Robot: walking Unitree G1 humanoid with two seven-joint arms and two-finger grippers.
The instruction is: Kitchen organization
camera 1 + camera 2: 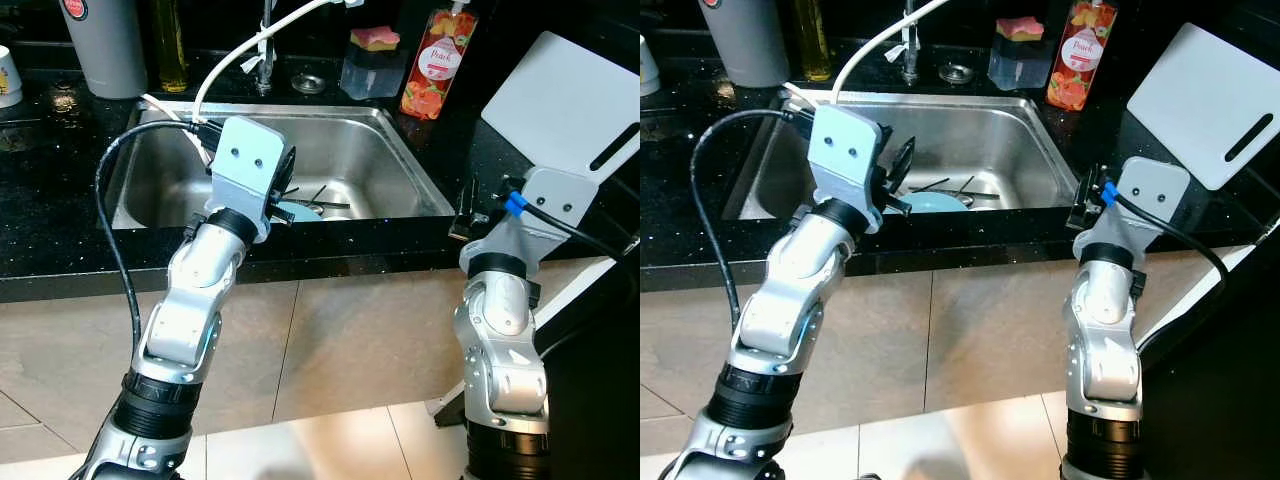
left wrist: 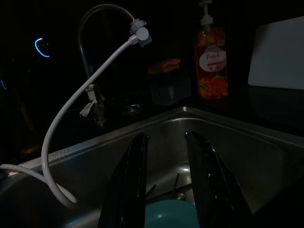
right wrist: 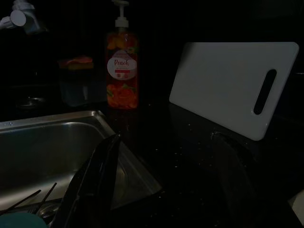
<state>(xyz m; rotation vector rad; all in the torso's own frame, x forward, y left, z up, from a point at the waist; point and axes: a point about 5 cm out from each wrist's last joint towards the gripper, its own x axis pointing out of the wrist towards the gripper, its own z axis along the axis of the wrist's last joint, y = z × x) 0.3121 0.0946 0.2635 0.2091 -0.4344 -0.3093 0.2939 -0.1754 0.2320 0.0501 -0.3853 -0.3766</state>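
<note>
Two end effectors are up at the sink [image 1: 400,150], which serves here as the landmark. The left end effector [image 2: 166,185] hangs over the sink's near rim with its two black fingers [image 2: 130,185] spread and nothing between them; past their tips, low in the basin, lies a teal dish [image 1: 935,202] with thin dark utensils [image 1: 320,200] resting beside it near the drain. The right end effector [image 3: 156,185] sits just off the sink's right front corner, above the black tabletop [image 1: 60,230]; its fingers also stand parted and empty, one of them hard to make out in the dark.

Outward from there, a white hose [image 2: 71,123] runs from the faucet [image 2: 102,14] down along the sink's far-left side. Behind the sink's back rim stand a sponge holder [image 1: 370,60] and a peach soap bottle [image 1: 438,65]; a white cutting board [image 1: 570,105] leans well to the right of the sink, and a grey canister [image 1: 105,45] and an oil bottle [image 1: 168,45] stand off its far-left corner.

The step in hand looks like the approach to the dishware in the basin, with no grasp made yet. The next move likely calls for lowering the left end effector into the sink, lining its open fingers over the dish's edge or a utensil, and keeping clear of the hose and the steel wall.
</note>
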